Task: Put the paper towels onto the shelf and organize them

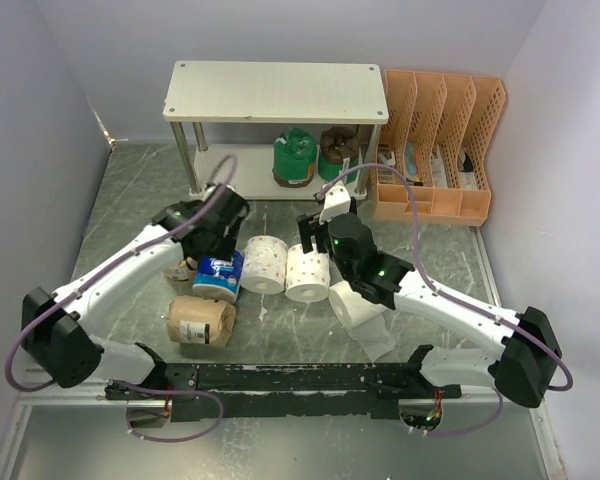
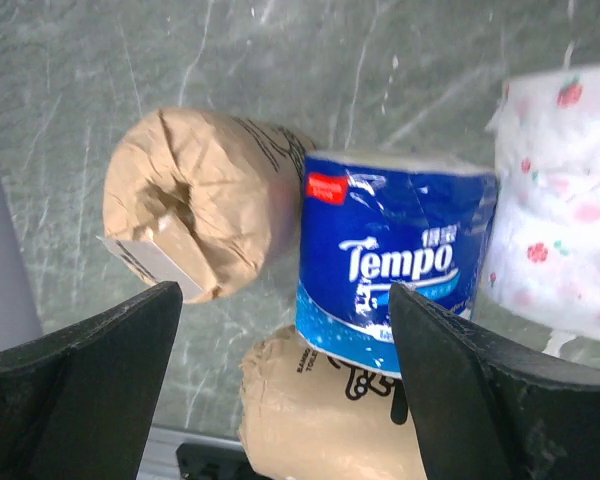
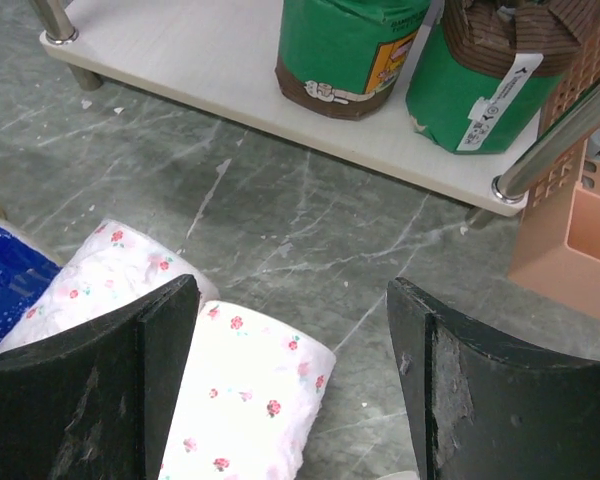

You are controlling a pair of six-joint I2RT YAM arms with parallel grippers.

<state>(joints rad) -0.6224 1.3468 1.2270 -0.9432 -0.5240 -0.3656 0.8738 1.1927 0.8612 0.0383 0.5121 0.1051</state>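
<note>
The shelf (image 1: 277, 92) stands at the back; its lower board (image 3: 180, 50) carries a green roll (image 1: 294, 157) and a dark brown-topped roll (image 1: 337, 152). On the table lie a blue roll (image 1: 218, 275), two dotted white rolls (image 1: 265, 263) (image 1: 308, 272), a partly unwound plain white roll (image 1: 355, 305) and two tan rolls (image 1: 200, 320). My left gripper (image 1: 208, 245) is open and empty above the blue roll (image 2: 395, 260) and two tan rolls (image 2: 195, 200) (image 2: 320, 410). My right gripper (image 1: 313, 232) is open and empty over a dotted roll (image 3: 250, 400), facing the shelf.
An orange slotted file organizer (image 1: 440, 150) stands right of the shelf, touching its right post; it also shows in the right wrist view (image 3: 570, 230). Grey walls close in the left, back and right. A black rail (image 1: 280, 378) runs along the near edge.
</note>
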